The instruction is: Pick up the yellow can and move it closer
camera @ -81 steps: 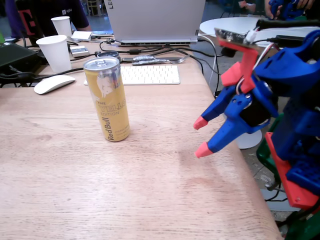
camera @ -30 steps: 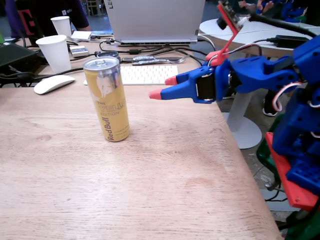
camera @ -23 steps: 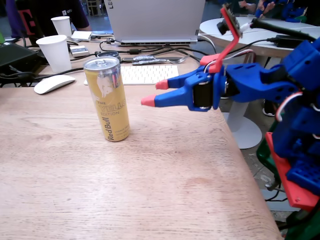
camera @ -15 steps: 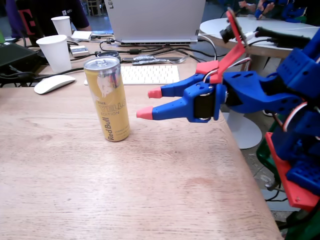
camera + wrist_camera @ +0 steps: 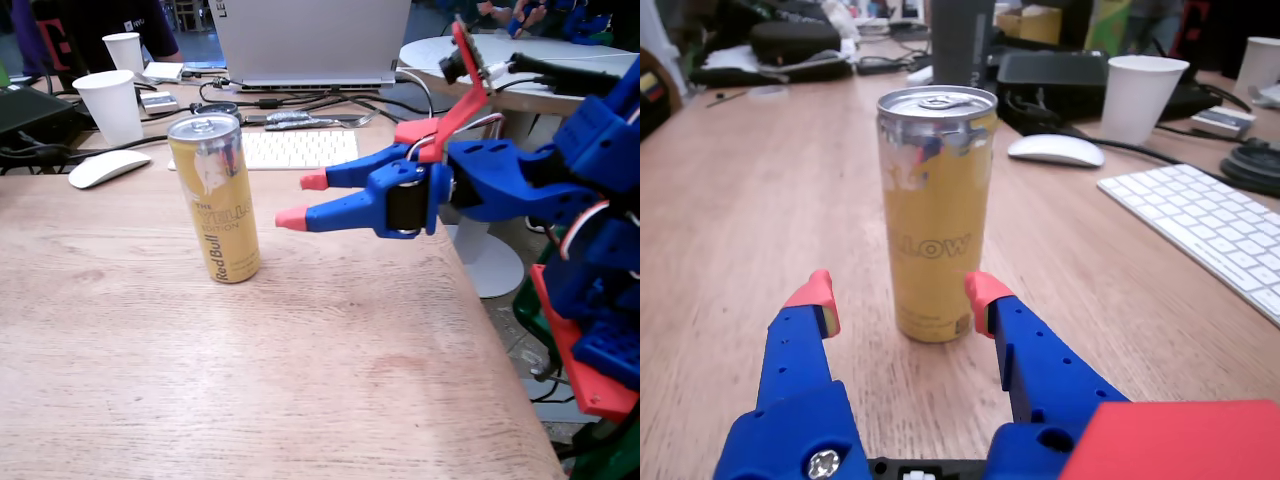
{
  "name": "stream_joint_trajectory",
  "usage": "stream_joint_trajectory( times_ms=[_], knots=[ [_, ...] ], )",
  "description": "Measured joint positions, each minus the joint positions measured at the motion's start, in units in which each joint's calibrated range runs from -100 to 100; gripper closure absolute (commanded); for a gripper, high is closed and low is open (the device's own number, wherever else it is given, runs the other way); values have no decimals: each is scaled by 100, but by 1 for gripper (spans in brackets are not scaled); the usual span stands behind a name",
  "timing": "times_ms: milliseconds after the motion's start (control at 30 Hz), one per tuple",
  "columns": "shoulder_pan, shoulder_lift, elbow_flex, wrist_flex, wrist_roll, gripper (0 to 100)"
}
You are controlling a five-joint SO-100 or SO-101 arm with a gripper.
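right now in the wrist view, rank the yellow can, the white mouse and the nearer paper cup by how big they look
1. yellow can, by far the largest, as it stands nearest the camera
2. nearer paper cup
3. white mouse

The cup and mouse sit farther back, and the cup looks clearly bigger than the mouse.

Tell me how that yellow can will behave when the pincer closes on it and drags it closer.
The yellow can stands upright, tall and slim on a small base, so a high or off-centre push would probably tip it. Its smooth metal wall looks slippery and thin; a hard squeeze from the open pincer might dent it. Toppled, it would likely roll.
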Motion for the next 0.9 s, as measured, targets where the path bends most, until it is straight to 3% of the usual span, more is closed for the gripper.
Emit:
stream_joint_trajectory(
  times_ms=[133,233,333,467,567,700,900],
  knots=[
    [75,0,0,0,0,43],
    [75,0,0,0,24,34],
    [254,0,0,0,39,33],
    [1475,9,0,0,49,33],
    [1578,9,0,0,49,31],
    [1597,9,0,0,49,19],
    [1597,9,-63,0,49,20]
  ],
)
